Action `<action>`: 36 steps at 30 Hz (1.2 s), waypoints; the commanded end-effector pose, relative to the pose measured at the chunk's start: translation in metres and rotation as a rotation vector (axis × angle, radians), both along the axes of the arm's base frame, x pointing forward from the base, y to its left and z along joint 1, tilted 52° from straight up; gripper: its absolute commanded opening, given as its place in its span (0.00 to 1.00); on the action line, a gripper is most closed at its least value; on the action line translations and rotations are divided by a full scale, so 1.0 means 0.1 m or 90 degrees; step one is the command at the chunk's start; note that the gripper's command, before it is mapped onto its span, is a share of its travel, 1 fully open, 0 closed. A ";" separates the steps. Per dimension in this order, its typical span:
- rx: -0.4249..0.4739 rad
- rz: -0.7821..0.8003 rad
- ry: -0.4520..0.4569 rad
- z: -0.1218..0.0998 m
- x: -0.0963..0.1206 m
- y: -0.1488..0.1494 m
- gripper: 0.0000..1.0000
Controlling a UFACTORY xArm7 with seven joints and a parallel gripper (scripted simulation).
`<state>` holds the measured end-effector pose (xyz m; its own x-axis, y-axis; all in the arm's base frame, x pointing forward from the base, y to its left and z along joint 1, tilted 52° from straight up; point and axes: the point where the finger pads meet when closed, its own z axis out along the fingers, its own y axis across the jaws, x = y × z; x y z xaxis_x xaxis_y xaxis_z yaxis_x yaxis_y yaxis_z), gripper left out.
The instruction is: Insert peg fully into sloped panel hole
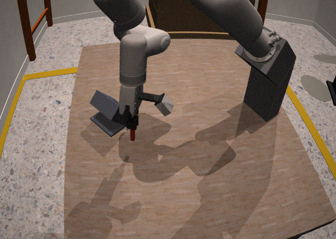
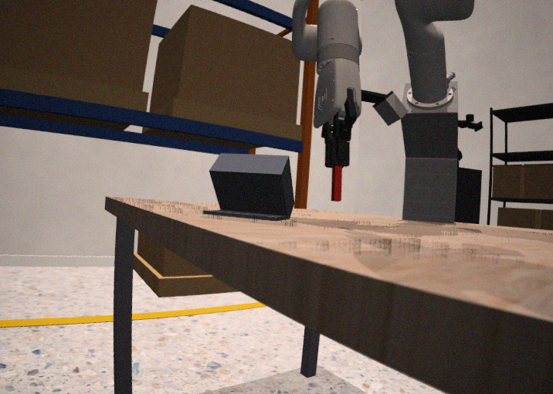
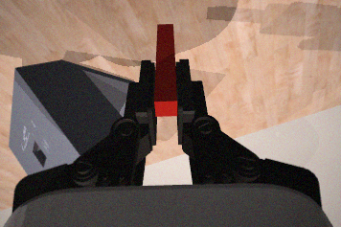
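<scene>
My gripper is shut on a red square peg. The peg hangs upright below the fingers, a little above the wooden table. The dark grey sloped panel block stands on its flat base plate just left of the gripper. In the wrist view a small dark rectangular hole shows on the panel's lighter sloped face, at lower left. In the top view the arm hides part of the block.
The robot's dark base pedestal stands at the table's far right. The wrist camera sticks out beside the gripper. Shelves with cardboard boxes stand behind the table. A yellow line marks the floor.
</scene>
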<state>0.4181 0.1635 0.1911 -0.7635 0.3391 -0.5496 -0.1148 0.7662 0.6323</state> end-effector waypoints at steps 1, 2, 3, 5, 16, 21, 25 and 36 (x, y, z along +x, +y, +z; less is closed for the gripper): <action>0.010 -0.001 -0.004 0.03 0.06 -0.03 0.00; 0.012 0.000 -0.006 0.03 0.08 -0.03 0.00; 0.012 0.000 -0.006 0.03 0.08 -0.03 0.00; 0.015 0.000 -0.008 0.04 0.09 -0.03 0.00; 0.046 0.006 -0.026 0.13 0.22 -0.06 0.00; 0.054 0.008 -0.032 0.15 0.26 -0.06 0.00; 0.064 0.011 -0.039 0.18 0.30 -0.08 0.00; 0.092 0.018 -0.059 0.26 0.42 -0.12 0.00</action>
<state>0.4565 0.1533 0.2141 -0.7274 0.3926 -0.5627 -0.1887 0.6740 0.7142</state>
